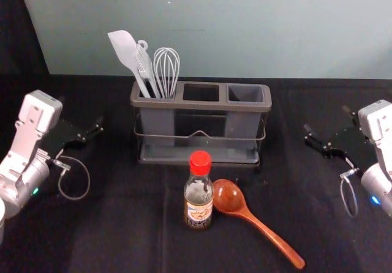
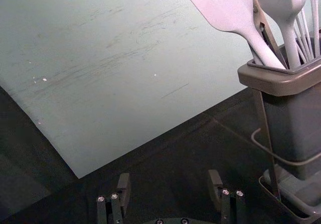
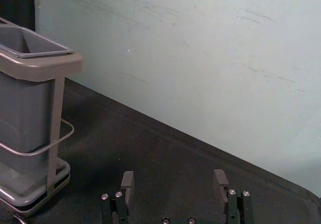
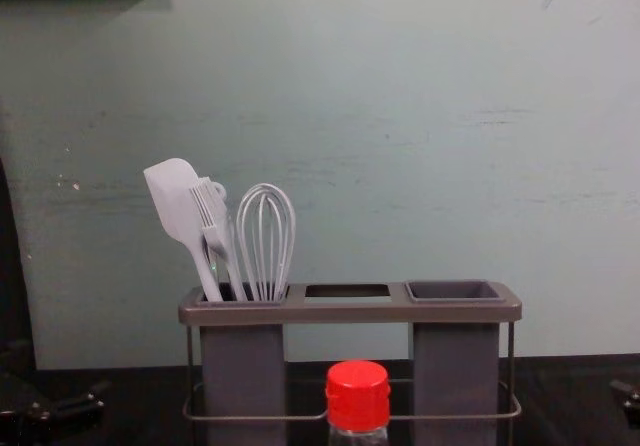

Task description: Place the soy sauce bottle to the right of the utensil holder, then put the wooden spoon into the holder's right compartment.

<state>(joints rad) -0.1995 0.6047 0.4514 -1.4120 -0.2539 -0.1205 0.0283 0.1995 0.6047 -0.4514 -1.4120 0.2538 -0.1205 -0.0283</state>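
Note:
The utensil holder (image 1: 202,105) stands centrally, utensils in its left compartment and nothing in its grey right compartment (image 1: 245,94). In front of it, the soy sauce bottle (image 1: 198,193) stands upright, its red cap (image 4: 358,396) showing in the chest view. The wooden spoon (image 1: 263,227) lies beside the bottle, bowl close to it, handle toward the front right. My left gripper (image 1: 84,132) is left of the holder, its fingers apart and empty in its wrist view (image 2: 169,178). My right gripper (image 1: 327,120) is right of the holder, likewise open and empty in its wrist view (image 3: 174,177).
A spatula (image 1: 125,52), a brush (image 1: 146,65) and a whisk (image 1: 166,71) rise from the holder's left side. Behind the dark table (image 1: 122,224) is a pale wall (image 4: 400,116). A wire rail (image 4: 510,406) runs around the holder's lower part.

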